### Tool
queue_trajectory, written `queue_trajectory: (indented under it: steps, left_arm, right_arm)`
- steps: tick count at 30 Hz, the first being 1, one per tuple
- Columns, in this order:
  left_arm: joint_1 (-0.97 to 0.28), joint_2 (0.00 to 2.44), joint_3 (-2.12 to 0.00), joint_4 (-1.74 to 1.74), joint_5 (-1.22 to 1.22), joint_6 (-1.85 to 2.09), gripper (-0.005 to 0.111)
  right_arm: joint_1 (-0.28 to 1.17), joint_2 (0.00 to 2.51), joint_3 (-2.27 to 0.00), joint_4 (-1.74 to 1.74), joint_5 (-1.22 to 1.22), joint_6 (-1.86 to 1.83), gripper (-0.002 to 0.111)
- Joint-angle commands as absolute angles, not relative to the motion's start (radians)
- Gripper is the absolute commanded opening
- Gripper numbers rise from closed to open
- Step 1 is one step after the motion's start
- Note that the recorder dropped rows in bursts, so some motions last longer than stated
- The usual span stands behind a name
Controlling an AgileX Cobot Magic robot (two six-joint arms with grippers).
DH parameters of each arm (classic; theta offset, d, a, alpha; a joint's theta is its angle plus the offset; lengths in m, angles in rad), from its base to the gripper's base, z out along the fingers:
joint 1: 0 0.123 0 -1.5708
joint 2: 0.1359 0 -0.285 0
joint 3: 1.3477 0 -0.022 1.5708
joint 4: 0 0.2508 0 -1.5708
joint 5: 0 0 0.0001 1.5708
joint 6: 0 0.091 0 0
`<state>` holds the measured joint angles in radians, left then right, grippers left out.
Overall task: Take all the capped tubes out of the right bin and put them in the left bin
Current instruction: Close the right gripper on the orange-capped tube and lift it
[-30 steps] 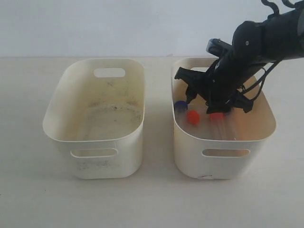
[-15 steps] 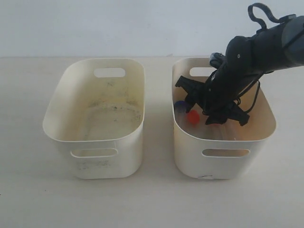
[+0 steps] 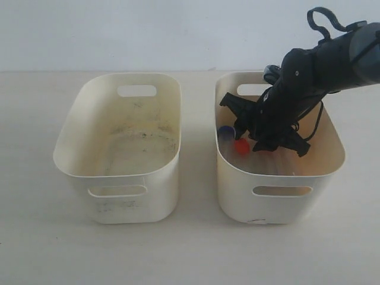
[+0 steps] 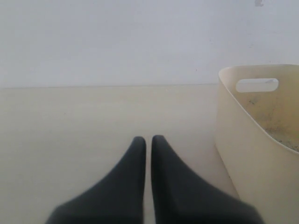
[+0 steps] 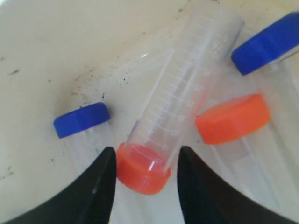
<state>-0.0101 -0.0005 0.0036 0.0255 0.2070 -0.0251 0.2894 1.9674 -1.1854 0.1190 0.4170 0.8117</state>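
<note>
One orange-capped tube [image 5: 180, 100], printed graduations, digits unreadable, between right end effector [image 5: 145, 155]

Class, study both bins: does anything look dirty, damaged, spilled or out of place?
The left bin has dark specks and scuffs inside. In the right bin the capped tubes lie jumbled at differing angles. Nothing looks spilled.

The right pincer [image 3: 256, 141] sits in the right bin [image 3: 332, 161], a capped tube [image 5: 161, 135] between its fingers [image 5: 100, 186]; a second tube [image 5: 81, 120] lies outside one finger, a third tube [image 5: 232, 119] and a fourth tube [image 5: 266, 42] outside the other; the left bin [image 3: 71, 159] stands to its left
</note>
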Motion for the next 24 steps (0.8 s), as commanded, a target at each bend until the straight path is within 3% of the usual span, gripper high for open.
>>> queue_trajectory:
  steps: [1, 4, 9, 24]
  left_arm:
    - [-0.010, 0.000, 0.000, 0.019, 0.202, -0.035, 0.004]
    - [-0.010, 0.000, 0.000, 0.019, 0.202, -0.035, 0.004]
    - [-0.010, 0.000, 0.000, 0.019, 0.202, -0.035, 0.004]
    - [-0.010, 0.000, 0.000, 0.019, 0.202, -0.035, 0.004]
  right_arm:
    - [0.289, 1.966, -1.188, 0.095, 0.413, 0.811, 0.038]
    - [0.289, 1.966, -1.188, 0.095, 0.430, 0.811, 0.043]
    - [0.289, 1.966, -1.188, 0.095, 0.438, 0.811, 0.066]
    - [0.289, 2.003, -1.188, 0.098, 0.437, 0.813, 0.067]
